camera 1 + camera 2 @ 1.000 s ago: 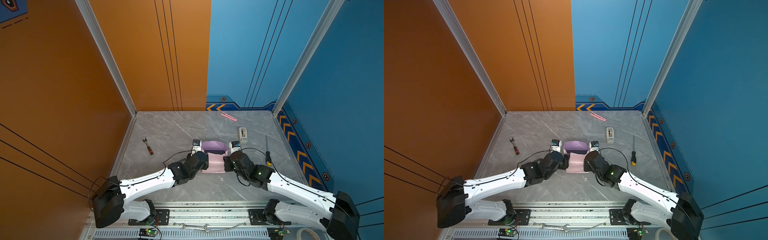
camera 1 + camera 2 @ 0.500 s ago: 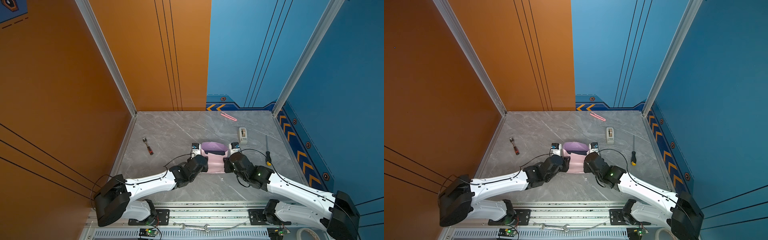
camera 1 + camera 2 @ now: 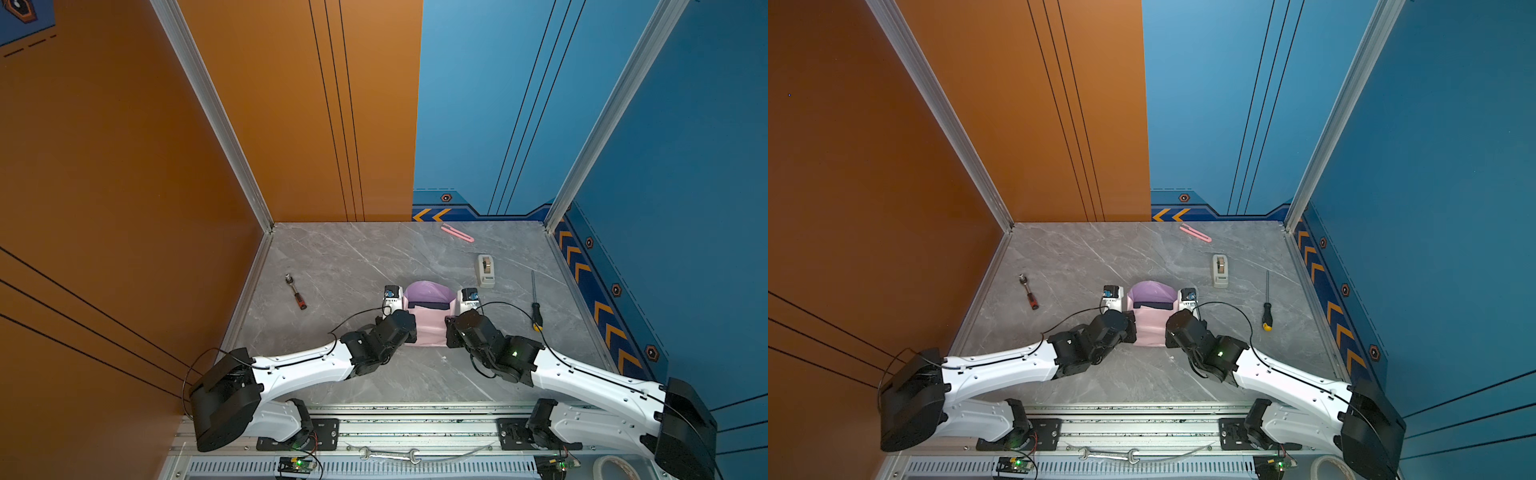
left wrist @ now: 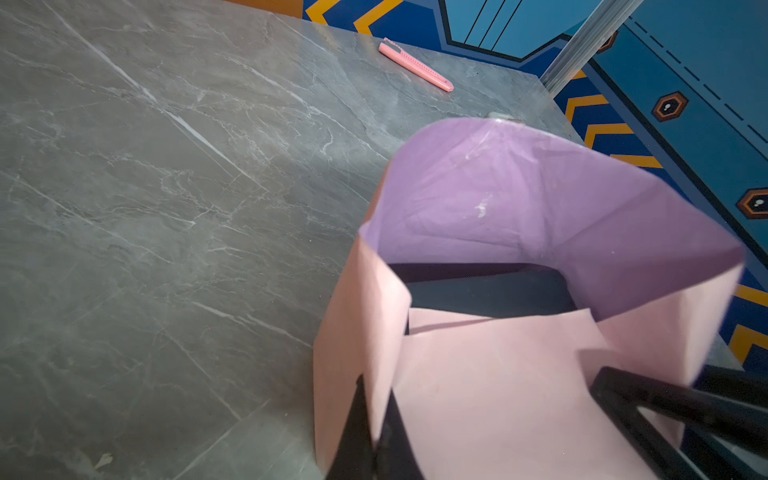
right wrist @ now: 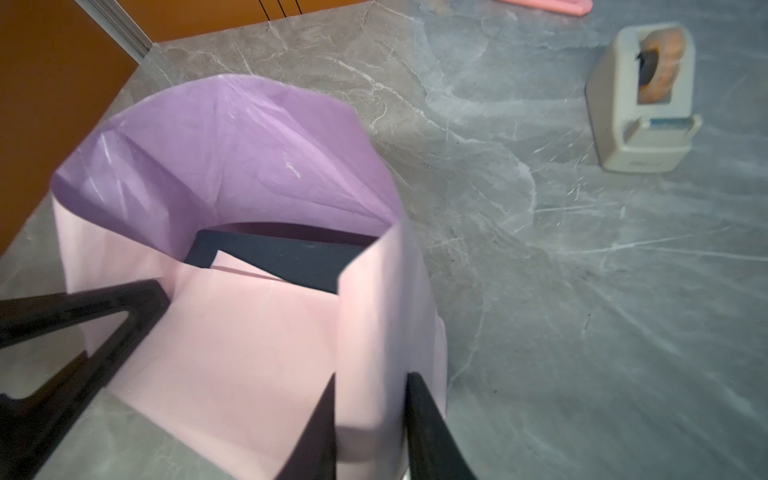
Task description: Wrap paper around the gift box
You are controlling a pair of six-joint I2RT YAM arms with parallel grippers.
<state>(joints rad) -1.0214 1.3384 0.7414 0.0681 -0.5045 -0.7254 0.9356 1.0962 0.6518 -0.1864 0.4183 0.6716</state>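
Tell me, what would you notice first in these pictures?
A pink-and-lilac paper cradles a dark gift box in the middle of the grey table, its lilac flap standing up behind. The left gripper pinches one pink side flap, and the right gripper straddles the other.

Up high, the stereo pair sits above the robot's end of the table. Both eyes tilt steeply down from well back and take in the whole grey marble-patterned tabletop, so the two pictures are nearly identical. Left wrist camera: low and very close, peering over the creased lilac-and-pink paper sheet toward the slim pink plastic cutter at the far edge. Right wrist camera, equally close, meets that sheet from the opposite flank, with the beige plastic tape dispenser beyond. All four views share the sheet.
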